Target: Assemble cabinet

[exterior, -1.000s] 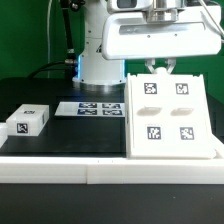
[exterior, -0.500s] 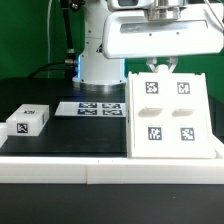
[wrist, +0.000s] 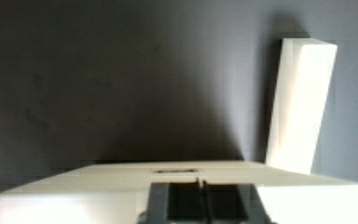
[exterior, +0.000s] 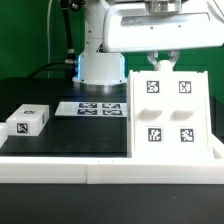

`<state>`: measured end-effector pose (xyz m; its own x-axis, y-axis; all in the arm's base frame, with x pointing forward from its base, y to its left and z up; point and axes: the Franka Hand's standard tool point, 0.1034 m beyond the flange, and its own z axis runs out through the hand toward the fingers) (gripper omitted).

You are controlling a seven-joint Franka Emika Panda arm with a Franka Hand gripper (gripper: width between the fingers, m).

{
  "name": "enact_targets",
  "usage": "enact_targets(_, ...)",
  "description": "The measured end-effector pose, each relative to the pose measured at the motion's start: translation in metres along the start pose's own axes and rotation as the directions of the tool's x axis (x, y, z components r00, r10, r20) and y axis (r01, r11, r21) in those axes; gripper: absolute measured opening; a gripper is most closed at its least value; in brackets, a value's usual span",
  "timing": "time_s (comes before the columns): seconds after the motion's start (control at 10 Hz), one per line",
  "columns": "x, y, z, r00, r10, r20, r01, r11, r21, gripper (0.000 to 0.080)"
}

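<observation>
Claw (exterior: 161, 61) is still against the cabinet (exterior: 168, 118).

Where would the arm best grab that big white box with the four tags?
Probably by its top edge, coming from above. The cabinet is nearly upright and is much broader than the gap between the gripper's fingers, so only a thin rim or wall would fit between them. The gripper is against that edge.

downward-pointing end effector (exterior: 161, 60), jaws shut
</observation>
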<state>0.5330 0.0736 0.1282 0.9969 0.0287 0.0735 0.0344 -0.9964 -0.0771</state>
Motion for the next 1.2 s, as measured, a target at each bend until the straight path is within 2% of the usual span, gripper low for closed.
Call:
enact_targets(0.2,0.0103,-0.0004,-0.0038,1.0,-0.001,-0.006,0.002,1.0,0.002,0.0002)
enact_targets(0.9,0.0099,0.0005,-0.0017,1.0,-0.003,-0.003,0.003,1.0,0.001,0.0015)
enact_targets(1.1,0.0099,0.0005,-0.0016,1.0,-0.003,-0.003,0.003,1.0,0.001,0.0368)
enact_targets(1.2,0.0099,0.0005,-0.0016,1.0,-0.003,-0.003,0.003,1.0,0.001,0.0502)
